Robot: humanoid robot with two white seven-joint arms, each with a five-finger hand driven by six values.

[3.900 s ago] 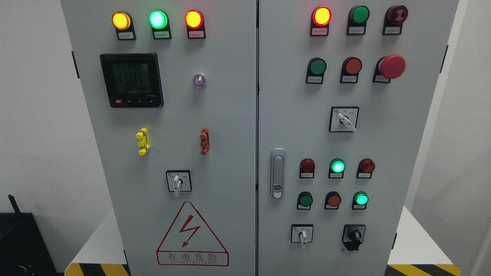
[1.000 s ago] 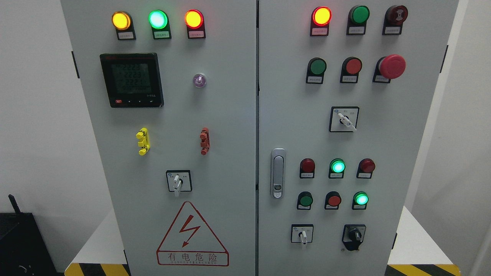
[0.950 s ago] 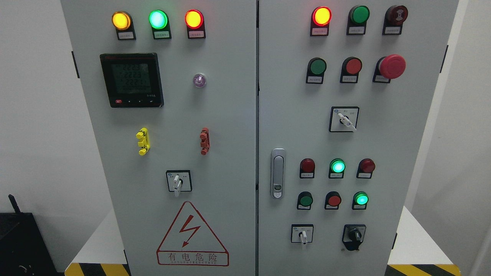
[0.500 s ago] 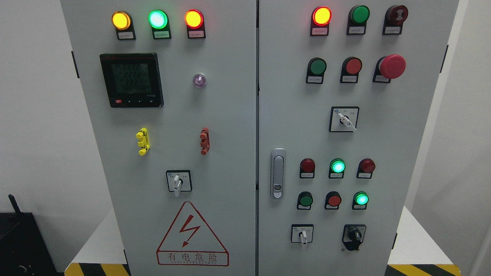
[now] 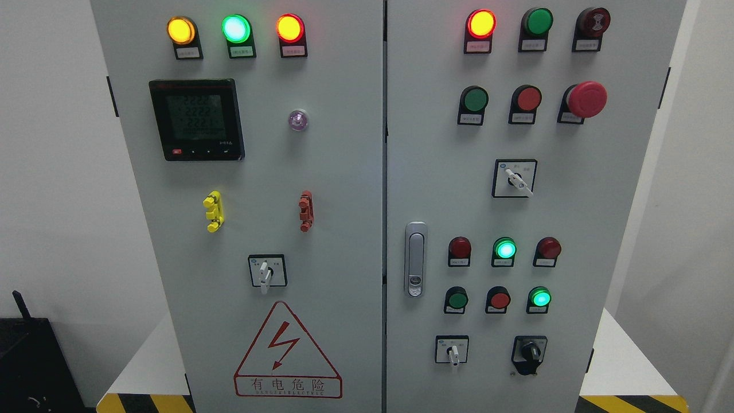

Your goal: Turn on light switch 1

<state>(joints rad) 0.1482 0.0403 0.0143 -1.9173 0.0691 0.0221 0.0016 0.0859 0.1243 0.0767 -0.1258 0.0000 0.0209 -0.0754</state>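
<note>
A grey electrical cabinet (image 5: 344, 172) with two doors fills the head view. On the right door a white-handled rotary switch (image 5: 514, 179) has its lever tilted down to the right. Two more white-handled switches sit lower, one on the left door (image 5: 265, 273) and one on the right door (image 5: 453, 350), both pointing straight down. A black rotary knob (image 5: 528, 353) is at the lower right. I cannot read which label marks light switch 1. Neither of my hands shows.
Lit lamps run along the top: yellow (image 5: 181, 30), green (image 5: 236, 28), red (image 5: 290, 28) and red (image 5: 480, 24). A red mushroom button (image 5: 586, 99), a digital meter (image 5: 196, 119) and a door handle (image 5: 415, 258) are on the panel. A black box (image 5: 34, 367) stands at the lower left.
Only the meter's digits flicker; the switches, lamps and view are as before.
</note>
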